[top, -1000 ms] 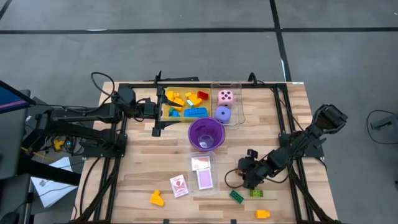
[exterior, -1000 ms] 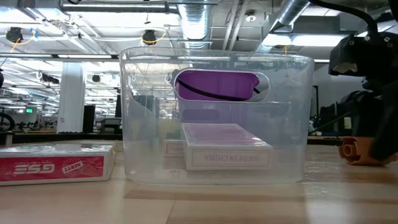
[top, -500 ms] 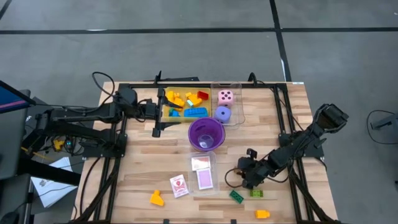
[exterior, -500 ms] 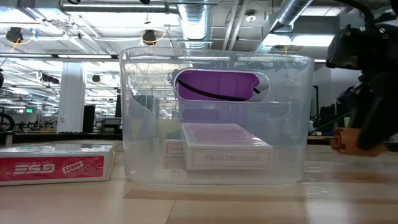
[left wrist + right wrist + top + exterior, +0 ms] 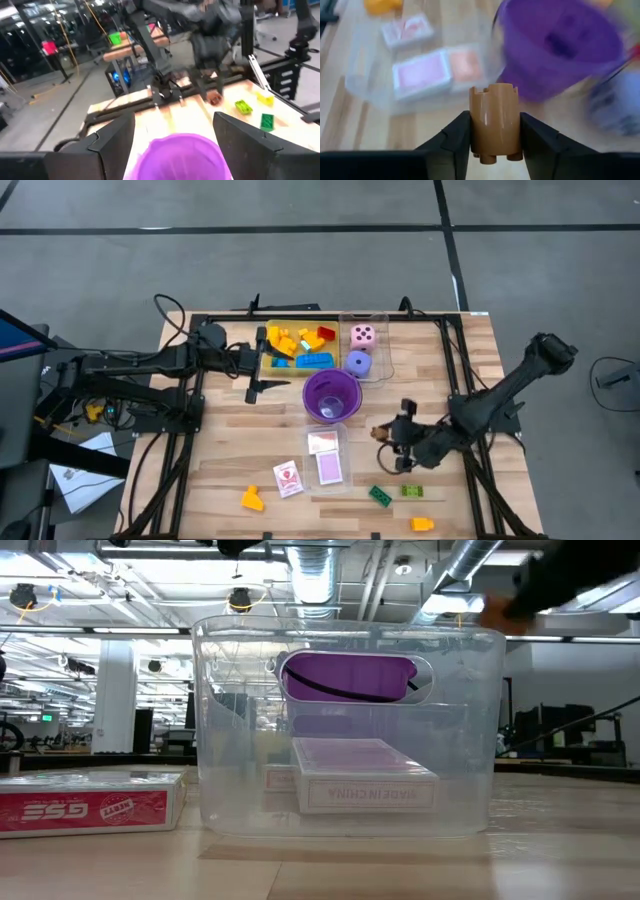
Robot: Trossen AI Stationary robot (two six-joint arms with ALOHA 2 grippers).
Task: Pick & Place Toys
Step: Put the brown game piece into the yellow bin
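The right gripper (image 5: 495, 131) is closed on a round brown brick (image 5: 495, 121), above the table (image 5: 225, 455) a little right of its middle. The left gripper (image 5: 262, 375) stands open beside the yellow tray (image 5: 268, 367).

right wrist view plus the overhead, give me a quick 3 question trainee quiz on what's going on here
1. True or false: the right hand is closed on a brown round brick.
2. Multiple choice: the purple cup stands A) inside the yellow tray, B) on the table between the trays at the far edge and the clear tray with the card packs, C) tipped on its side.
3. Fill in: the pink die and the purple die lie in a ____ tray.

Key: 1 true; 2 B; 3 clear.
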